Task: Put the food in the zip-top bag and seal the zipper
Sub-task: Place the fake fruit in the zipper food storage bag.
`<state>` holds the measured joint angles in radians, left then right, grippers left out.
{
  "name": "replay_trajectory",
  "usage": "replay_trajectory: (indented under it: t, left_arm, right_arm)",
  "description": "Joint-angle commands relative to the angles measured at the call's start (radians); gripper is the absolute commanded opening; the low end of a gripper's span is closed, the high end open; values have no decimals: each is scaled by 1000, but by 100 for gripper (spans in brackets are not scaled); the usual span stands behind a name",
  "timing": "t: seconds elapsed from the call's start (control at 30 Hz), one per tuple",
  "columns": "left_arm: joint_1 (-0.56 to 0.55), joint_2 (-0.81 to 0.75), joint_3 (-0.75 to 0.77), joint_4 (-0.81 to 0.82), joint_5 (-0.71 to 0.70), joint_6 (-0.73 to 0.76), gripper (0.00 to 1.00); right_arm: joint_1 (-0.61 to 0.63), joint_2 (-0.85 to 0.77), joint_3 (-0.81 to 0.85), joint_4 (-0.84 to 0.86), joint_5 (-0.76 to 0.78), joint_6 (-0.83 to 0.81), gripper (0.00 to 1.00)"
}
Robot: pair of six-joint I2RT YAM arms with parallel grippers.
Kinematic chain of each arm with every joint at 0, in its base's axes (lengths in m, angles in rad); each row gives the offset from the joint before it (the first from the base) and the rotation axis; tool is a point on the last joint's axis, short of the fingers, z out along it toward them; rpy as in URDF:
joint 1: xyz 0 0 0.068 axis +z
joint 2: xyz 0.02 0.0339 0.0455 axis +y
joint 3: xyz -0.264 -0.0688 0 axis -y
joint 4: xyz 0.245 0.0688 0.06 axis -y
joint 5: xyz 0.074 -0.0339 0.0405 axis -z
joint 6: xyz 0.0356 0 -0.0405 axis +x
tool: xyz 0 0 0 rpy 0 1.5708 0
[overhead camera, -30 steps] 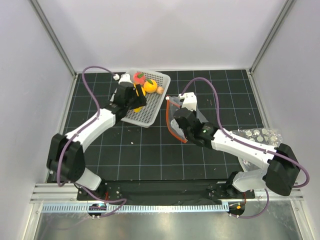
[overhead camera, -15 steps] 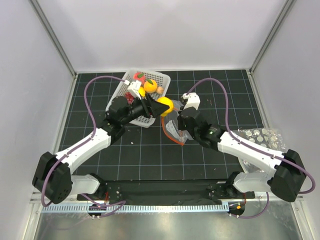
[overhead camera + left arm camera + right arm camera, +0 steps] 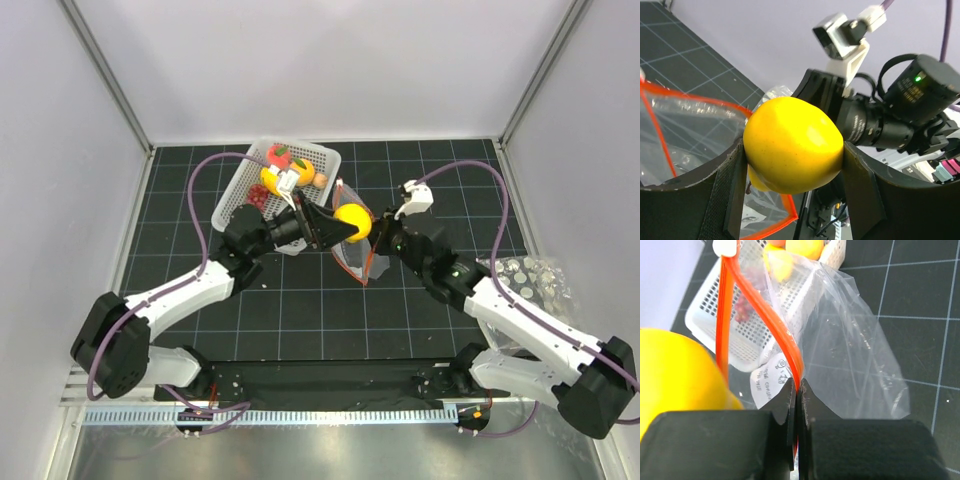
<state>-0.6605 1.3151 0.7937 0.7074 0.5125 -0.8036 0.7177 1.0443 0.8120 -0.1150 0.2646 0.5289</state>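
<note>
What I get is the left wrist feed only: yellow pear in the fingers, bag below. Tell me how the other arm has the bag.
Observer: Right wrist view: the right fingers are shut on the zipper, pinching one lip of the zip-top bag. The other lip stands apart, so the mouth gapes.
Operator: Report what food is not yet bagged.
Observer: Top view: the white basket holds the pink-red peach, yellow-orange pieces, a tiny ball and dark red grapes.
Operator: Now place my load against that mouth.
Observer: Top view: the yellow pear, in the left fingers, is at the bag's mouth. I can't tell whether it's inside.
</note>
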Motion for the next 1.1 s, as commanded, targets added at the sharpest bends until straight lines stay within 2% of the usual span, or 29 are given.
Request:
replay_trajectory:
  t: [0.0,0.13,0.2,0.23,0.33,0.47,0.6,0.8,0.9,1.07]
  left_arm:
    - [-24,19,16,55,-34,39,35]
    - [-65,36,44,-54,-127,115,34]
    - [-94,39,82,-165,-202,159,39]
    - [-106,42,94,-201,-244,185,55]
    - [-110,59,133,-278,-259,198,83]
    - [-111,58,156,-324,-267,210,94]
    - [-113,33,174,-373,-269,227,97]
    - [-113,-5,203,-483,-322,276,97]
    - [-111,-28,213,-549,-414,302,97]
    - [-111,-42,240,-678,-659,296,97]
  right_arm:
    - [-27,-58,-23,89,-61,40,1]
    - [-44,-105,-46,86,-18,46,1]
    - [-44,-133,-53,75,34,51,1]
    - [-44,-141,-60,75,48,49,1]
    - [-46,-156,-66,66,90,52,1]
    - [-46,-138,-59,48,102,56,1]
    - [-46,-121,-50,40,97,54,1]
    - [-46,-113,-48,32,111,46,1]
    - [-46,-109,-47,31,117,46,1]
    - [-46,-113,-45,17,148,51,1]
